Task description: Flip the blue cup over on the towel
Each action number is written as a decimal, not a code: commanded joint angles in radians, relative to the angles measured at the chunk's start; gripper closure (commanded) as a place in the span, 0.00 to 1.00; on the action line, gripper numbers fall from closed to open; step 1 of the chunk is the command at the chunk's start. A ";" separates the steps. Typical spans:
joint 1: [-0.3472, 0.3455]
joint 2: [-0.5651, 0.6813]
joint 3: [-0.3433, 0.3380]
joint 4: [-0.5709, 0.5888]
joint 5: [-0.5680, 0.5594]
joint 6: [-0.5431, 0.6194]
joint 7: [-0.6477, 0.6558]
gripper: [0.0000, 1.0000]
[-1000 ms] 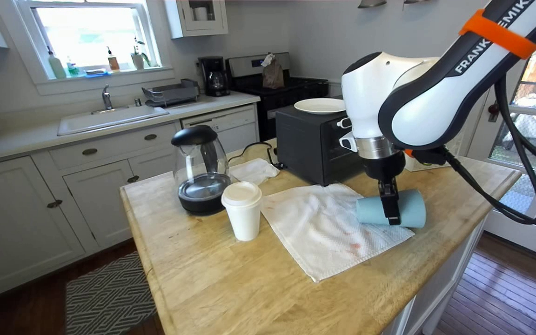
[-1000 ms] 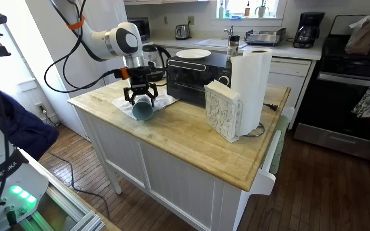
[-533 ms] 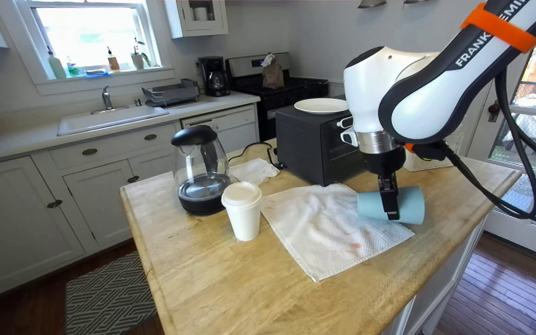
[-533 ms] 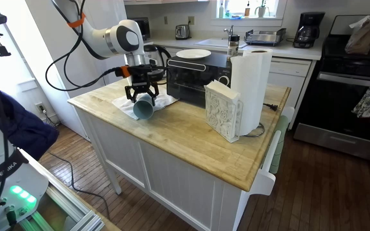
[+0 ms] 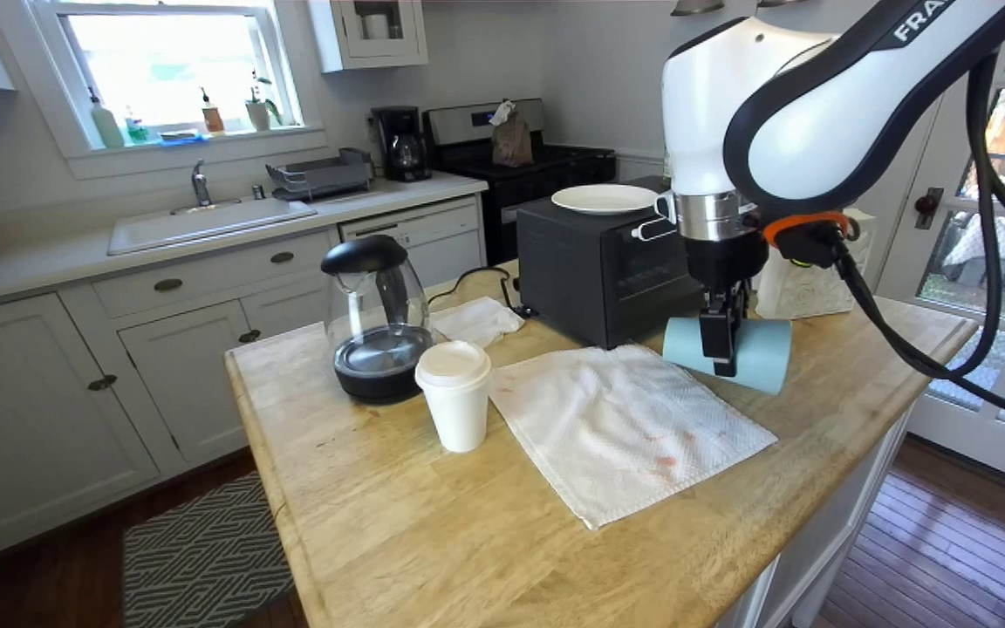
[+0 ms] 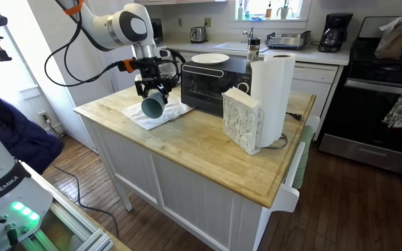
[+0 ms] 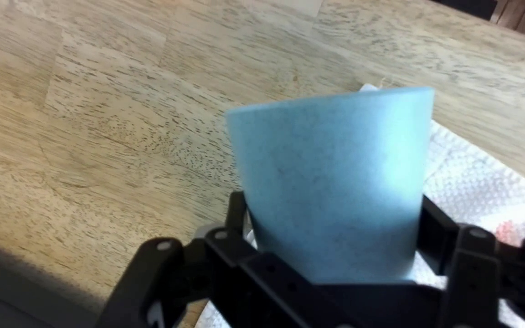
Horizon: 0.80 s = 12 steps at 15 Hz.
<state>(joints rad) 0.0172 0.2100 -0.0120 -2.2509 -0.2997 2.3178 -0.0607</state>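
In an exterior view the light-blue tumbler (image 5: 762, 353) hangs sideways, roughly level, by the far right edge of the white paper towel (image 5: 616, 436); it seems clear of the wooden worktop (image 5: 433, 541), but I cannot tell if it is squarely over the towel. The end effector (image 7: 333, 202) has it pinched across the wall from both sides, its open mouth (image 6: 153, 108) facing near in an exterior view. Judging by this pose, grasp and lift are done and the turn is partway at most; left to do are tipping it onto one end, lowering it to the towel and letting go. Just left of the towel stands a lidded white paper cup (image 5: 456, 399), with a glass electric kettle (image 5: 376, 327) farther left. Close by the towel's far edge, a black toaster oven (image 5: 564, 270) topped with a white plate (image 5: 605, 199) could crowd a wide turn. A napkin holder (image 6: 239, 120) and paper-towel roll (image 6: 274, 94) stand well off to the right in an exterior view
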 commanded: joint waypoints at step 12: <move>0.117 -0.057 -0.061 -0.136 -0.155 0.356 0.835 0.40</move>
<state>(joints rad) 0.0897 0.1785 -0.0229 -2.3420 -0.3409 2.5741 0.5821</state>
